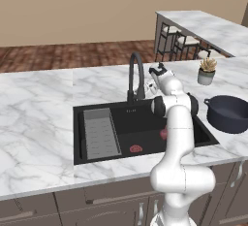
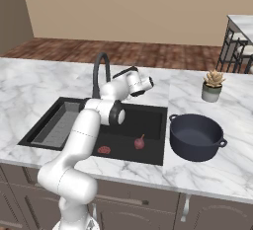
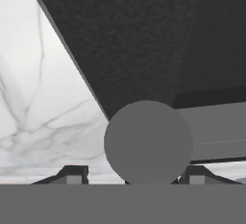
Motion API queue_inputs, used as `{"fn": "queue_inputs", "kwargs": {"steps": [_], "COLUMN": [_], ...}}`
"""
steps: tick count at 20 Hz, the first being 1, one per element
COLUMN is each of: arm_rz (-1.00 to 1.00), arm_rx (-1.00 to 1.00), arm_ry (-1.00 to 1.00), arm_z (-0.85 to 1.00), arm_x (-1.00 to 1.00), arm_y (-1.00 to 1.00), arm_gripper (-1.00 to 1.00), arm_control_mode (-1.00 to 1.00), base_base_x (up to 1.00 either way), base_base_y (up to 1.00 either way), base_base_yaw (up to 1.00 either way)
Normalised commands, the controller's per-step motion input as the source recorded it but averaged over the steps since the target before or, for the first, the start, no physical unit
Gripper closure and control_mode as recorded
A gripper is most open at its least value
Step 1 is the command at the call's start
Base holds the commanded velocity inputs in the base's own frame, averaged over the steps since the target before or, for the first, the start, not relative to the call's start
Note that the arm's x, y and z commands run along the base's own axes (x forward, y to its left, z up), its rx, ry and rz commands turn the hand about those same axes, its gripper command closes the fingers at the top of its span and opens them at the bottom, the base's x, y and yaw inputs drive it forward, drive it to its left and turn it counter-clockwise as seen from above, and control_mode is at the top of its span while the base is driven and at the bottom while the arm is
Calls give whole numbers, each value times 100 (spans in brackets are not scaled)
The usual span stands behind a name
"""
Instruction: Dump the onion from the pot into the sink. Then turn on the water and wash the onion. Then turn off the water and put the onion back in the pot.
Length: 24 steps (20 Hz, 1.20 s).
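A tan wall and a strip of reddish-brown wood floor are seen across the top of both base views. The middle of each frame is spanned by a white marble worktop with grey veins, above dark cabinet fronts along the lower edge. A second marble counter with stools beneath it is placed at the upper right of the left base view.

The black sink is set into the worktop at frame centre, a grey ribbed tray being laid in its left part and a black gooseneck faucet raised at its rear edge. The dark pot is stood on the worktop just right of the sink (upright, its inside dark).

A small potted plant is placed behind the pot. The onion is seen on the sink floor, right of the red drain, near the front wall.

The gripper is held beside the faucet; in the hand view the jaws are seen fairly wide on either side of a grey round shape, though whether it is touched cannot be told.
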Motion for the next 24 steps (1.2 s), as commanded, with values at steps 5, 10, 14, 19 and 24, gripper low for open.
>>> {"fn": "queue_inputs", "kwargs": {"steps": [5, 10, 14, 19, 24], "arm_rz": [0, 0, 0, 0, 0], "arm_rx": [4, 5, 5, 4, 7], "arm_ry": [-5, -3, -2, 0, 0], "arm_z": [0, 0, 0, 0, 0], "arm_x": [0, 0, 4, 17, 21], "arm_y": [-4, -1, 0, 0, 0], "arm_gripper": [100, 100, 100, 100, 100], "arm_control_mode": [-100, -100, -100, -100, -100], "base_base_x": [0, 0, 0, 0, 0], "base_base_y": [0, 0, 0, 0, 0], "base_base_yaw": [0, 0, 0, 0, 0]}}
